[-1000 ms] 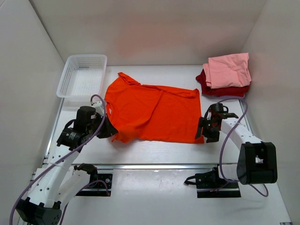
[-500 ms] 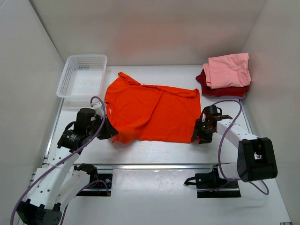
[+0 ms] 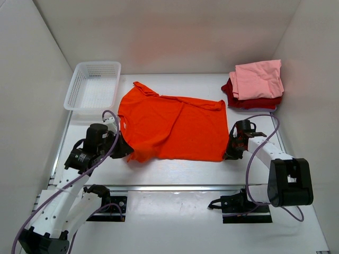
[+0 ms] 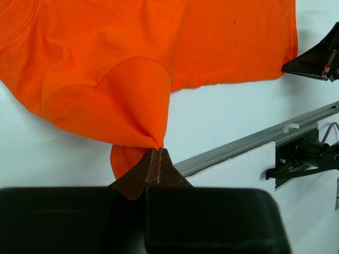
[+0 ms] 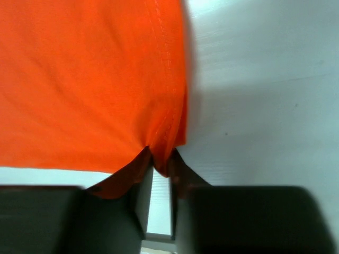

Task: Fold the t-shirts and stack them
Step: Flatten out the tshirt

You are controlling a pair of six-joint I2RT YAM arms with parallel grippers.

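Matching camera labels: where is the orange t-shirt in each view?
Top external: orange t-shirt spread flat mid-table.
Left wrist: orange t-shirt fills the upper frame, a folded corner pinched in the left gripper.
Right wrist: orange t-shirt fills the upper left, hem corner pinched in the right gripper.
Shared landmark: right gripper at the shirt's corner; in the left wrist view, right gripper at the upper right edge.

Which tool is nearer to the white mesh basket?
Left. The left tool pinches the orange t-shirt just on the near side of the basket; the right tool pinches its opposite corner, well to the basket's right.
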